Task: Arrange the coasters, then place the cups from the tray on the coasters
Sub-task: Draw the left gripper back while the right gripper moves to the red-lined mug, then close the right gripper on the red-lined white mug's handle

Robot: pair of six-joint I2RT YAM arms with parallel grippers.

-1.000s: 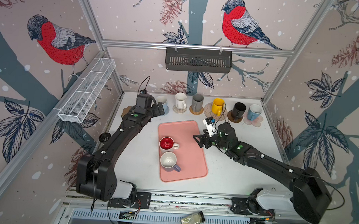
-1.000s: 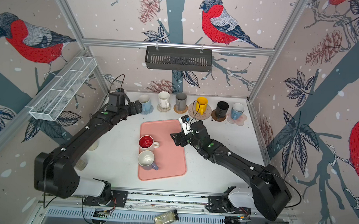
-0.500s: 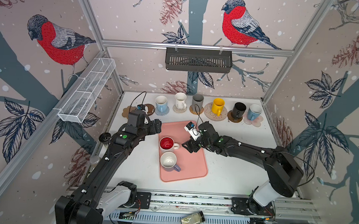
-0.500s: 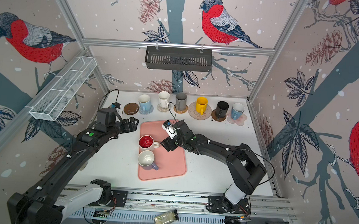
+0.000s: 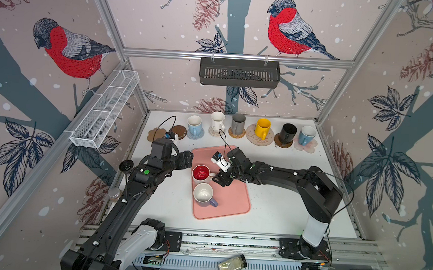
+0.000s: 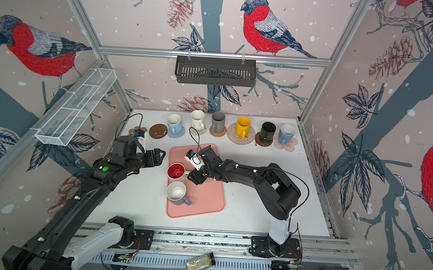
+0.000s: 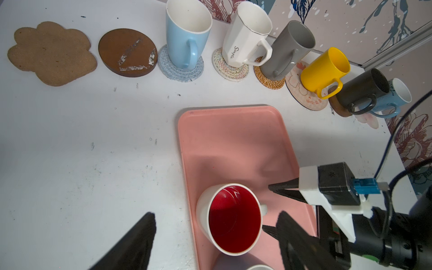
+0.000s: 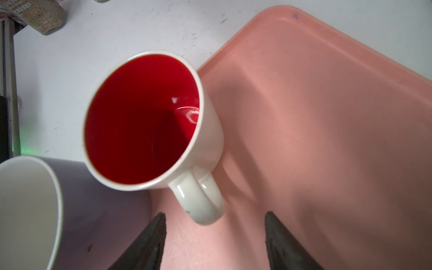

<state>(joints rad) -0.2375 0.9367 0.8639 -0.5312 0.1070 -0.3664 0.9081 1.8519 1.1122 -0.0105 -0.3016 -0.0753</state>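
In both top views we see the salmon-pink tray (image 5: 231, 202) at the middle of the white desk (image 5: 283, 210). Two mugs stand along its left edge: the white mug with the red inside (image 5: 201, 173) and, just below it in the frame, the lavender mug (image 5: 204, 195). The right fingers (image 8: 147, 243) are spread apart and hold nothing. In the right wrist view the red-inside mug's handle (image 8: 201, 201) sits just ahead of the gap between them, untouched. The left fingers (image 7: 138, 243) are wide open and empty too, at the tray's left edge, just up and left of that mug in the top views. Along the top of the desk six mugs stand on coasters, from the light blue mug (image 5: 194, 125) to the blue mug (image 5: 306, 135) on the pink flower coaster (image 5: 307, 146). At the row's left end the tan paw coaster (image 7: 51, 53) and a dark brown disc (image 7: 127, 52) lie bare.
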